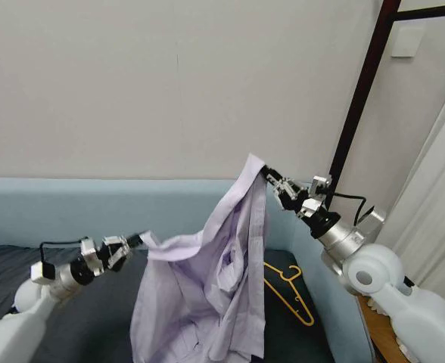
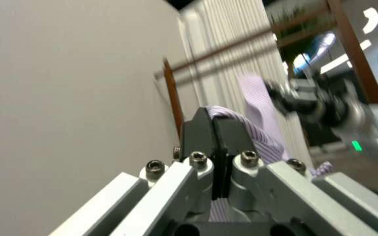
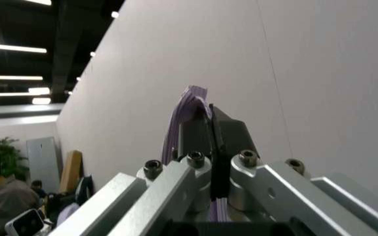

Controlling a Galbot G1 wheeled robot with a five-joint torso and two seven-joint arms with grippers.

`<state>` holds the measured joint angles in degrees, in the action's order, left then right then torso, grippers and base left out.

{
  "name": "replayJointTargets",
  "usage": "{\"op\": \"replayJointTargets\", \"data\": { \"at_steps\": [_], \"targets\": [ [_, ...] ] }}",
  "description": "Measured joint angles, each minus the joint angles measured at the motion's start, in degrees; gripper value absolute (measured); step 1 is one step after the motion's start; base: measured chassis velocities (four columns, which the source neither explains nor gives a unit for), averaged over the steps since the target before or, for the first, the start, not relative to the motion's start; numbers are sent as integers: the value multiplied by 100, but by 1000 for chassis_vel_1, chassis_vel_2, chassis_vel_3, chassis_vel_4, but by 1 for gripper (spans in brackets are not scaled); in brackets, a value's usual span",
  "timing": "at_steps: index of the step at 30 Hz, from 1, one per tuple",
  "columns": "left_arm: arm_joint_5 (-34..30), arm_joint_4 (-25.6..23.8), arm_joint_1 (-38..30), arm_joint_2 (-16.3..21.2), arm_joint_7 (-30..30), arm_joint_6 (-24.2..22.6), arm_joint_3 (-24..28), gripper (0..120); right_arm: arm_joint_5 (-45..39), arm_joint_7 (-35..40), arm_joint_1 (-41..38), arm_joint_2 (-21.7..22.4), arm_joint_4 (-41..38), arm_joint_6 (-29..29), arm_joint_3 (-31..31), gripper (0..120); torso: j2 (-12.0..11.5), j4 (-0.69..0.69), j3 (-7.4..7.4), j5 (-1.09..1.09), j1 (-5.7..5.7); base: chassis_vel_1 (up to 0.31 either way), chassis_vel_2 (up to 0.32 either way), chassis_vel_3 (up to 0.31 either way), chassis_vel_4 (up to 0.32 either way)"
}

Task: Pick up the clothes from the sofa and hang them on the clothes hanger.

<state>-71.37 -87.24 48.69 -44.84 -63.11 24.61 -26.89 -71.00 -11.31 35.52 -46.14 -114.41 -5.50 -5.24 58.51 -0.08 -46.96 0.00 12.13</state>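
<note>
A lilac striped shirt (image 1: pixel 222 280) hangs in the air between both arms over the sofa. My left gripper (image 1: pixel 136 241) is shut on one corner of it, low at the left; in the left wrist view the gripper (image 2: pixel 213 129) pinches the shirt (image 2: pixel 258 137). My right gripper (image 1: pixel 269 178) is shut on the shirt's top edge, higher at the right; in the right wrist view the gripper (image 3: pixel 208 123) clamps the shirt (image 3: pixel 187 104). A yellow clothes hanger (image 1: pixel 287 291) lies on the sofa seat, right of the shirt.
The light blue sofa (image 1: pixel 71 204) runs along a plain wall, with a dark grey seat (image 1: pixel 94 318). A dark wooden rack post (image 1: pixel 359 98) stands at the right, beside a white curtain (image 1: pixel 434 189).
</note>
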Motion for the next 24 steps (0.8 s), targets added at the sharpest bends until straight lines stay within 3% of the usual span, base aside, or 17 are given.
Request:
{"op": "replayJointTargets", "data": {
  "at_steps": [5,11,14,16,18,24],
  "targets": [
    [-556,-409,-133,199,586,-31,-242,0,-291,14,-266,-32,-142,-6,-112,0,0,2,0,-2,0,0,0,0,0],
    [-455,-260,-129,281,831,-4,-781,0,-782,256,-257,69,-534,10,-282,0,1,2,1,0,-1,0,0,0,0],
    [1177,386,313,144,352,285,-556,0,385,999,618,22,-583,558,-125,0,0,3,-1,-6,0,0,0,0,0],
    [1542,480,391,89,222,347,-491,0,592,1100,837,-16,-568,676,-84,0,0,4,-1,-5,0,0,0,0,0],
    [2436,669,572,-148,-290,481,-313,0,998,1315,1473,-183,-557,987,85,0,0,0,-1,-2,0,0,0,0,0],
    [3403,865,604,-532,-1114,488,-132,0,1478,1085,2063,-395,-467,1069,235,0,0,0,0,-1,-1,0,0,0,0]
  ]
}}
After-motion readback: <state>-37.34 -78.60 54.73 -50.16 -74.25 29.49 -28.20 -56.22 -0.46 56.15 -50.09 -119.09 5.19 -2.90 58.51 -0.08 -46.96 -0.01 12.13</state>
